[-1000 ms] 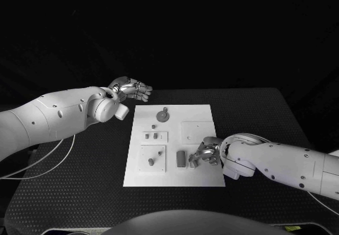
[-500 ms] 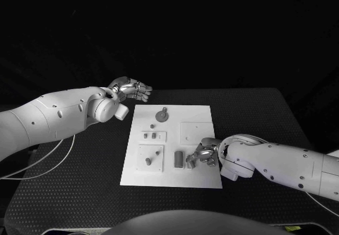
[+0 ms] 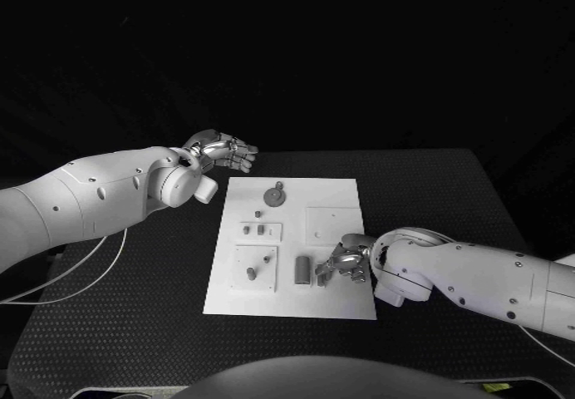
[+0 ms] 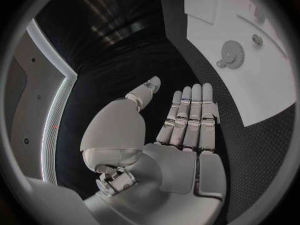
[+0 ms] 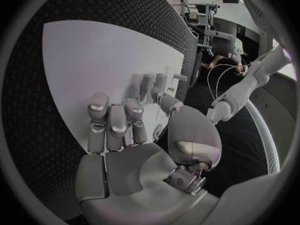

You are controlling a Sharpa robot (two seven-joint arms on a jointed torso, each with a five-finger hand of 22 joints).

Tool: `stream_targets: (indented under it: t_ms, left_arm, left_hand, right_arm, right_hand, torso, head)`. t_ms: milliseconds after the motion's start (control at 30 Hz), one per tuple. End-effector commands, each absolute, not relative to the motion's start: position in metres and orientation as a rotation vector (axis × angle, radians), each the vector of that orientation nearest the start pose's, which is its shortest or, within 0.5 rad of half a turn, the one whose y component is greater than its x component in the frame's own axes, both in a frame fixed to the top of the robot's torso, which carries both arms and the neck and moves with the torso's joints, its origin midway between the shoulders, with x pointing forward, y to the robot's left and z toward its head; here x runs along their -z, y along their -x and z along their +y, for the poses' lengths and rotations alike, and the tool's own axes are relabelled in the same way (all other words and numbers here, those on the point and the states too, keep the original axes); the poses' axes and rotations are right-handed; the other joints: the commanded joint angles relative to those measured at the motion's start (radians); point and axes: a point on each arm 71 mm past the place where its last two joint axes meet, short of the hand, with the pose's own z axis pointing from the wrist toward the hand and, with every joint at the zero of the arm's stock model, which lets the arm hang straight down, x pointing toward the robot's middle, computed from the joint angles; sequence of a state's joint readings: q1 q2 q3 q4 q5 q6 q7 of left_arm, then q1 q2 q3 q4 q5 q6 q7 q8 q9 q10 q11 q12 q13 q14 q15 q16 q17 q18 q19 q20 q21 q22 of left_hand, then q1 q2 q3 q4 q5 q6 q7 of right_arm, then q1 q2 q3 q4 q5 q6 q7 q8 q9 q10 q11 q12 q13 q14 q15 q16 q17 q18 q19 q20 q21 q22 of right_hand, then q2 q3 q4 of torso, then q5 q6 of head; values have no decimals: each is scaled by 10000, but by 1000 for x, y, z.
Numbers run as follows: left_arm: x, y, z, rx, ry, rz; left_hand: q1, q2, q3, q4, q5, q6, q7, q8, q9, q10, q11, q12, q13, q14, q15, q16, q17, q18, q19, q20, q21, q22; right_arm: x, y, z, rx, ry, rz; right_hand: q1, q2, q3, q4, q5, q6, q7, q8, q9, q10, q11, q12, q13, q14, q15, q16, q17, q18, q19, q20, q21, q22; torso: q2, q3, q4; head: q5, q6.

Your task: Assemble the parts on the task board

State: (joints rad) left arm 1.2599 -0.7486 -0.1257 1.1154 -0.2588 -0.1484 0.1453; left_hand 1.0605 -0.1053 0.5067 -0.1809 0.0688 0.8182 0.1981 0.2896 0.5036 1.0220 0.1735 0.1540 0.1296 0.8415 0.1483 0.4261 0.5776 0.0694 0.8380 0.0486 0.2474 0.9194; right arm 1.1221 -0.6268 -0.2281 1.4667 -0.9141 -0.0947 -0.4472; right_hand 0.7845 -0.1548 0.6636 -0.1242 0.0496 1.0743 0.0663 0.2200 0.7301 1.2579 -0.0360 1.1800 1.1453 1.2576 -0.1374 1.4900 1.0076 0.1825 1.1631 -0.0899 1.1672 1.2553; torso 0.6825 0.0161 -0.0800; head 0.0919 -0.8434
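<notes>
Assembly looks barely begun: parts (image 3: 304, 269) lie loose on the task board (image 3: 287, 304), right hand (image 3: 341, 262) grasping one, left hand (image 3: 223, 151) released, raised clear

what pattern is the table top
Black with a fine raised dotted texture, clearest in the right wrist view on the table.

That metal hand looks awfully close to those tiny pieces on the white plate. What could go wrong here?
The right hand hovers over the task board beside an upright grey part; a clumsy finger could topple it. The task board lies loose on the table, so pressure might slide it. The left hand, open beyond the board, is not steadying it.
</notes>
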Motion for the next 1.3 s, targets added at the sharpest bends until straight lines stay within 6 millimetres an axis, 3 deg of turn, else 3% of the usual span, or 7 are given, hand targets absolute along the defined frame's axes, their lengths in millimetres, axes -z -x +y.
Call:
stream_targets:
  t_ms: [33,300,500,600,733,1033,1300]
  left_arm:
    - [209,-551,282,11338,9738,16905]
    - [209,-551,282,11329,9745,16910]
    - [209,-551,283,11315,9750,16896]
    - [209,-551,283,11332,9744,16907]
    - [209,-551,283,11325,9746,16897]
    - [209,-551,283,11335,9741,16903]
    - [209,-551,283,11334,9743,16908]
  left_hand:
    - [-104,11,-6,50,4,-63,-26,46,-13,-66,-35,53,-11,74,2,-35,10,103,-60,1,-14,12]
    - [-104,11,-6,50,4,-64,-26,46,-14,-67,-35,54,-13,74,2,-38,13,103,-61,1,-15,12]
    - [-109,17,-6,56,4,-64,-26,47,-15,-68,-34,55,-14,75,2,-41,16,102,-60,1,-15,12]
    - [-108,17,-6,56,4,-65,-26,47,-16,-68,-34,55,-14,75,2,-42,17,102,-60,1,-15,13]
    - [-107,17,-6,56,4,-65,-26,48,-16,-68,-35,56,-15,76,2,-43,19,103,-61,1,-16,13]
    - [-103,17,-4,54,4,-66,-26,49,-18,-68,-35,58,-17,77,1,-47,23,103,-61,0,-16,13]
    - [-103,17,-5,54,3,-66,-26,51,-19,-69,-35,59,-18,78,1,-50,27,103,-61,0,-17,14]
  right_arm:
    - [317,-423,-125,-6300,-2502,24518]
    - [317,-422,-127,-6525,-2385,24525]
    - [316,-418,-129,-6807,-1886,24738]
    - [316,-417,-128,-6743,-1486,24781]
    - [317,-416,-129,-6570,-1214,24773]
    - [318,-418,-132,-6141,-1304,24624]
    - [319,-421,-135,-5777,-1529,24500]
  right_hand:
    - [-11,88,-77,-18,-22,-14,66,64,19,35,-19,37,20,27,-33,29,21,793,-25,-65,53,14]
    - [-14,-28,-120,-106,-22,-5,57,64,20,36,-29,26,9,17,-45,26,-4,793,-32,-69,59,16]
    - [32,-851,138,147,-20,23,43,65,22,74,-46,13,3,33,-65,14,-35,793,31,-100,37,-37]
    - [123,-971,-55,-11,-25,8,50,64,37,96,-38,42,32,46,-59,33,-17,793,43,-109,72,-25]
    - [462,-665,-648,-699,-20,-1,45,70,74,84,-41,42,50,13,-59,43,-17,793,-40,-128,76,-18]
    - [614,-454,-764,-888,-20,60,32,94,91,120,-52,59,73,44,-64,54,20,793,-38,-120,68,-38]
    - [605,252,-1027,-1217,-21,149,-5,121,106,221,-88,123,140,125,-97,79,84,793,-23,-109,85,-51]
  torso:
    - [-4,-1,-3]
    - [-4,-1,-3]
    - [-4,-2,-1]
    - [-4,-2,-8]
    - [1,5,-16]
    - [1,8,-3]
    - [2,2,1]
  head:
    - [3,0]
    - [-3,12]
    - [-6,16]
    - [-8,32]
    - [5,27]
    - [-2,19]
    - [1,3]
